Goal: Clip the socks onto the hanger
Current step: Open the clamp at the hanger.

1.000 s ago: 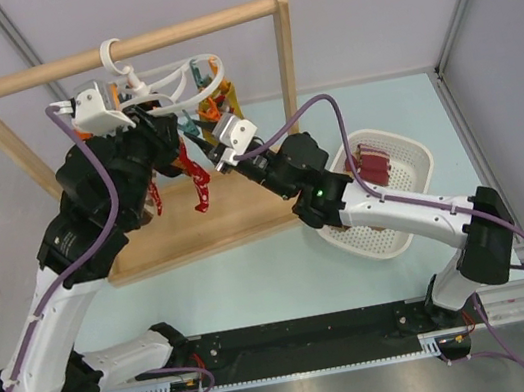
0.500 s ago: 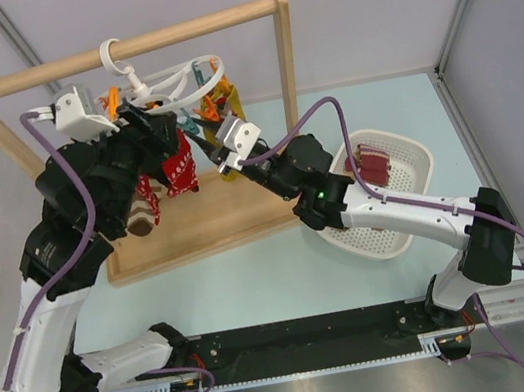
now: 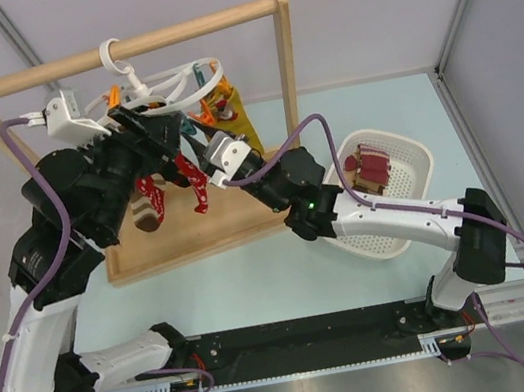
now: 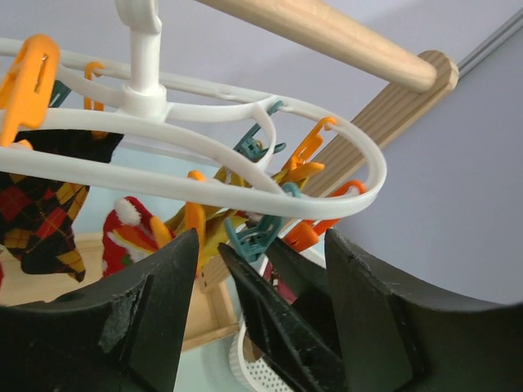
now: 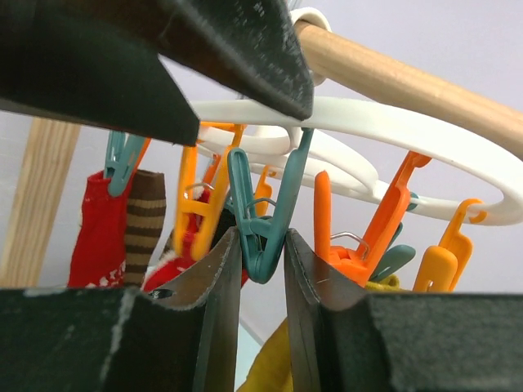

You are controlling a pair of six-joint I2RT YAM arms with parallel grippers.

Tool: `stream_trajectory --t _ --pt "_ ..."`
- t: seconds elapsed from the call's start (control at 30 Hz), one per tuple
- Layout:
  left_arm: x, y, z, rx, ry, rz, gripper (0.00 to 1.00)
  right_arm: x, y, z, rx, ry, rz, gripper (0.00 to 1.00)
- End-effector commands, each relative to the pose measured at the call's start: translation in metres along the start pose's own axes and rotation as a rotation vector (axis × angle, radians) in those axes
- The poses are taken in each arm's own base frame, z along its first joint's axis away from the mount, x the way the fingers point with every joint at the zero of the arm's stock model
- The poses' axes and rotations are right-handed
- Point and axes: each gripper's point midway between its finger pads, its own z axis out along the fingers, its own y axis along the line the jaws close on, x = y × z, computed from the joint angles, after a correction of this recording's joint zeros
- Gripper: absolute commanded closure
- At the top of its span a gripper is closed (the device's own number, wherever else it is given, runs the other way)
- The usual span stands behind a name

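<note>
Top view: a wooden rail [image 3: 182, 29] stands at the tabletop's far left corner. The hanger [image 3: 198, 65] hangs from it by its hook. Both arms reach up under the white ring, with the left tool [image 3: 160, 123] and the right tool [image 3: 198, 131] close together. A red sock [image 3: 197, 185] and a brown sock [image 3: 147, 214] dangle below the ring. Loose socks [image 3: 374, 166] lie in a basket [image 3: 415, 154] by the right edge.

Left wrist view: the left tool [image 4: 261, 237] is spread wide and grips nothing. The ring and its pegs sit just above its fingers, and the right tool's dark fingers poke up between them. The red sock and a black sock [image 4: 41, 212] hang at the left.

Right wrist view: the right tool [image 5: 261, 245] is pressed on a teal peg [image 5: 261, 212] hanging from the ring, with one finger on each side of its lower end. At the left, the red and brown socks appear to hang from another peg.

The red sock looks clipped and let go, so this sock's step seems finished. Next, the right tool would need to ease off the peg. Both arms should then drop clear of the ring without snagging it. After that, one arm should fetch a sock from the basket.
</note>
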Motion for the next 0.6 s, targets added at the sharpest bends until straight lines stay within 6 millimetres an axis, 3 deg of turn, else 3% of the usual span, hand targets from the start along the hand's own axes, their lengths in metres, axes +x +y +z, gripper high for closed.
stream_trajectory --t 0.0,0.37,0.57 --pt "-0.004 -0.010 0.000 0.018 0.002 -0.052 0.34 -0.012 -0.012 0.002 0.089 -0.044 -0.045 0.82" --pt "0.011 0.016 0.019 -0.139 -0.008 0.020 0.43 0.006 -0.005 0.005 0.112 -0.016 -0.089 0.82" --pt "0.018 0.019 0.029 -0.168 -0.002 0.050 0.45 0.014 0.001 0.006 0.110 -0.007 -0.099 0.82"
